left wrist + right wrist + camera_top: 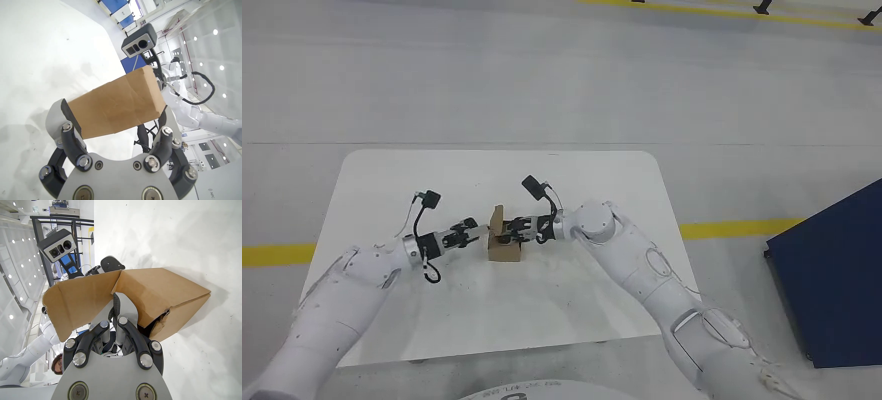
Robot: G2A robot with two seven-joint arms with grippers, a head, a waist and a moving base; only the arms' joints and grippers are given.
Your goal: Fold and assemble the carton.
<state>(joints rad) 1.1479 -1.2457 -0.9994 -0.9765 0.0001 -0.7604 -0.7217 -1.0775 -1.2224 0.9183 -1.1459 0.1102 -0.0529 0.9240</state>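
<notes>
- Brown cardboard, plain carton (505, 240), parked mid-table (582, 180) between both arms.
- Faced on one side by the left end effector (114, 110), spread wide and not clamping it.
- Pinched on the other side by the right end effector (116, 300), nearly closed on a wall edge right beside the open flap (79, 300).
- Looks torn and crumpled at one corner (163, 317).
- Nowhere near a finished box yet, tbh.
</notes>
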